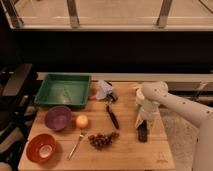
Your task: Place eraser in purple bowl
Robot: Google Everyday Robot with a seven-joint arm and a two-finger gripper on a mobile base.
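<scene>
The eraser [143,131], a flat black oblong block, lies on the wooden table [125,155] at the right, its long side running towards me. My gripper [141,120] hangs from the white arm [172,102] that comes in from the right, and sits right over the eraser's far end, at or just above it. The purple bowl [58,118] stands at the left of the table, in front of the green tray, far from the gripper, with nothing in it.
A green tray [63,90] sits at the back left. An orange-red bowl [41,148] is at the front left. An orange fruit [82,121], a fork [76,143], grapes [102,140], a black-handled utensil [113,117] and a crumpled packet [104,91] lie between bowl and eraser.
</scene>
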